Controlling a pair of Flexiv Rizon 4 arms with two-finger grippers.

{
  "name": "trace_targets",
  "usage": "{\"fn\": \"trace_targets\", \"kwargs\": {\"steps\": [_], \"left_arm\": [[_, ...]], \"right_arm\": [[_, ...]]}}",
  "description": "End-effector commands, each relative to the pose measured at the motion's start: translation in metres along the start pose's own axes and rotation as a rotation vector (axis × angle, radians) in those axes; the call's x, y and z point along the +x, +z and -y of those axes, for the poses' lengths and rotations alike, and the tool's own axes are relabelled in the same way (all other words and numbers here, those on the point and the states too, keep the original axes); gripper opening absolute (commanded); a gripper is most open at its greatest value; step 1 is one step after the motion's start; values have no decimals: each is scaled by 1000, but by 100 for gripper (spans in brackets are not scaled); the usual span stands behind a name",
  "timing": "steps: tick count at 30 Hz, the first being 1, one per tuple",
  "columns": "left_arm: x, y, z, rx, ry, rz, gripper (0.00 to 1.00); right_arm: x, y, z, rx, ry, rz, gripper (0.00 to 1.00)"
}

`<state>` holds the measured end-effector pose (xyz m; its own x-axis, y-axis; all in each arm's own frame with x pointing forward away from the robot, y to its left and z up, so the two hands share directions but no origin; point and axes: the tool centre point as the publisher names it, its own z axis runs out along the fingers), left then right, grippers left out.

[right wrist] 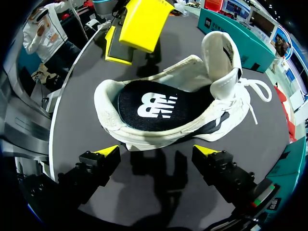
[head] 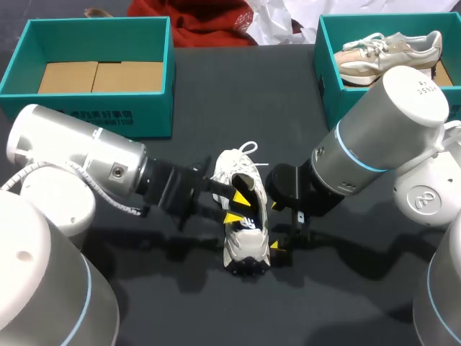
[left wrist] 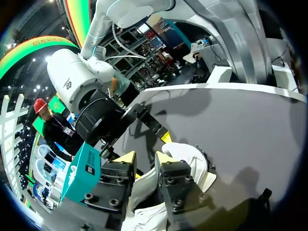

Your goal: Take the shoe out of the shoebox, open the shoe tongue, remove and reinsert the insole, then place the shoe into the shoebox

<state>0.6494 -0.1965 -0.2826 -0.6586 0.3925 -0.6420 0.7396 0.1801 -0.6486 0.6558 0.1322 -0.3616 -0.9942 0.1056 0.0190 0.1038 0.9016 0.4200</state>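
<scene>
A white sneaker (head: 243, 216) lies on the dark table between my two grippers, with its laces trailing toward the back. Its black insole (right wrist: 154, 106) sits inside, and the tongue (right wrist: 219, 50) stands pulled up. My left gripper (head: 235, 206) comes in from the left, its fingers narrowly apart above the shoe, both yellow tips over the opening. In the right wrist view the left gripper (right wrist: 131, 36) shows past the shoe's far rim. My right gripper (right wrist: 156, 151) stands open beside the shoe's right side (head: 277, 227), holding nothing.
A teal shoebox (head: 94, 108) with a cardboard liner stands at the back left. A second teal shoebox (head: 328, 72) at the back right holds a beige sneaker (head: 389, 50). Red cloth and white paper lie behind the table's far edge.
</scene>
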Motion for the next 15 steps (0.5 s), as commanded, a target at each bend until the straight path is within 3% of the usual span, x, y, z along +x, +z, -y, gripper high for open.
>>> {"fn": "trace_targets", "kwargs": {"steps": [1, 7, 10, 15], "left_arm": [[-9, -13, -1, 13, -5, -77, 24], [-16, -24, -8, 10, -4, -136, 19], [-17, -30, -8, 11, 2, -170, 11], [-16, -36, -6, -4, 31, -240, 11]], "right_arm": [[2, 1, 0, 1, 0, 3, 100], [1, -1, 1, 4, 1, 3, 100], [1, -12, 11, 14, 11, 7, 100], [1, -33, 29, 1, 40, 27, 100]]}}
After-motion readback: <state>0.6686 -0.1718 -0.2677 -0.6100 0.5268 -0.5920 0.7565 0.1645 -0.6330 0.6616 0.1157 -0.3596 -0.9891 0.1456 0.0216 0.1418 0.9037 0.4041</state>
